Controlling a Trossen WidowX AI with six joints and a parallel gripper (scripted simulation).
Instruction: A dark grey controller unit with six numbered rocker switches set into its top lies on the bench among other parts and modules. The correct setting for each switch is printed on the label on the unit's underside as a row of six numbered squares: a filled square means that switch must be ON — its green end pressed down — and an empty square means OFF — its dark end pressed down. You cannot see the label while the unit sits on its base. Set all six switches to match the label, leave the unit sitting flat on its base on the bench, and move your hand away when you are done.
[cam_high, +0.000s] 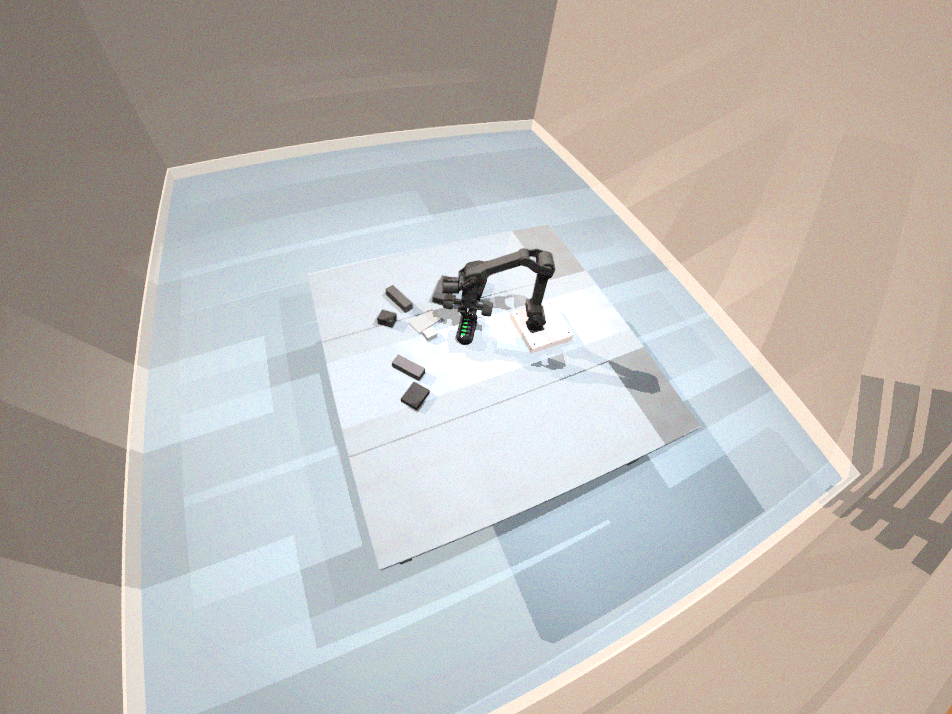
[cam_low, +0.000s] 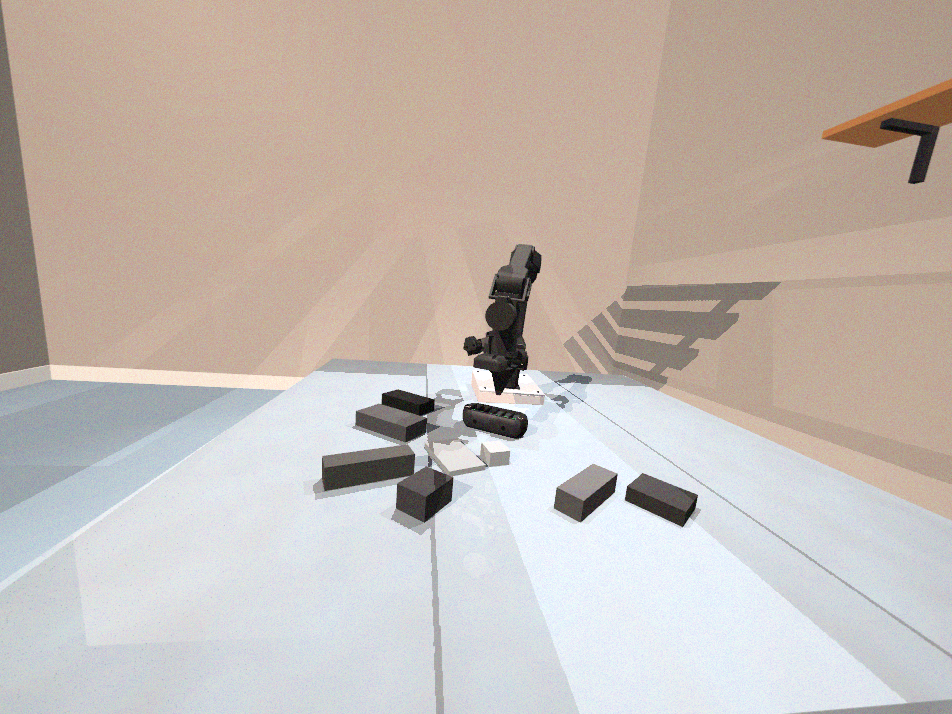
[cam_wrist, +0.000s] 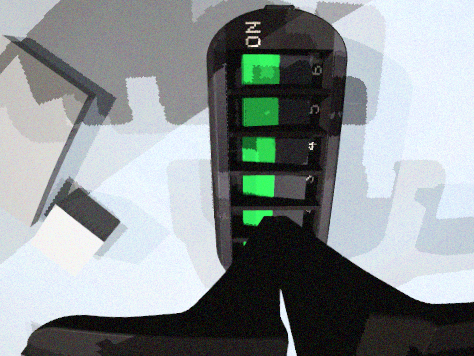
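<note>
Controller unit (cam_high: 465, 328) (cam_low: 494, 420) (cam_wrist: 275, 132), dark grey and rounded at its ends, sits on its base on the table (cam_high: 492, 461) (cam_low: 307, 576), in front of my white base plate (cam_high: 557, 338) (cam_low: 530, 397). My pincer (cam_high: 467, 313) (cam_low: 499, 391) (cam_wrist: 277, 220) is shut, its fingertips together with nothing between them, pointing down at the unit. In the wrist view they cover the near end of the switch row; whether they touch it, I cannot tell. I see four switches fully, each with a green end on the left and a dark end on the right. A fifth is partly behind my fingertips, and only a sliver of green shows from the last. The word ON is printed at the far end of the top, but I cannot tell for certain which end of each switch is pressed down. The underside label is out of my sight.

Near the unit lie a pale flat plate (cam_high: 422, 321) (cam_low: 457, 454) (cam_wrist: 30, 150) and a small white block (cam_high: 429, 334) (cam_low: 495, 451) (cam_wrist: 70, 240). Farther out are a long dark block (cam_high: 398, 298) (cam_low: 368, 466) and a short dark block (cam_high: 386, 318) (cam_low: 425, 493), side by side but apart, with other dark blocks also around on the table
</note>
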